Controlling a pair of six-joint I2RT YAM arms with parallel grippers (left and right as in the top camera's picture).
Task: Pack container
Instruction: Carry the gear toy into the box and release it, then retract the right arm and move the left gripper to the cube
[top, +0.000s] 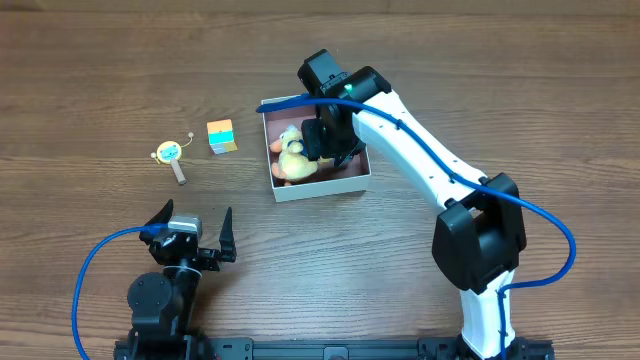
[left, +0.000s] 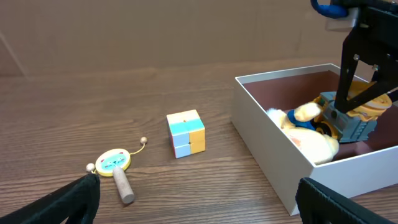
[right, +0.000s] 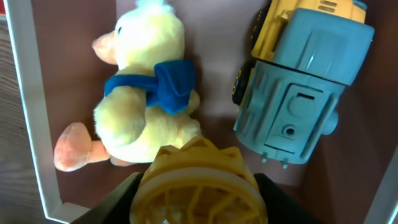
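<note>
Reaching into the square shallow white-walled box (top: 320, 188) with a mauve floor, which sits mid-tabletop (top: 90, 70), the right hand (right: 196, 194) has its fingers pressed against both sides of a yellow ribbed plastic toy (right: 196, 177). Inside the box, side by side, lie a yellow plush duck (right: 146, 106) with a blue scarf and a blue-grey toy truck (right: 305, 93). The left hand (top: 195, 228) hangs spread wide and empty near the front edge. A pastel cube (top: 221, 137) stands left of the box.
</note>
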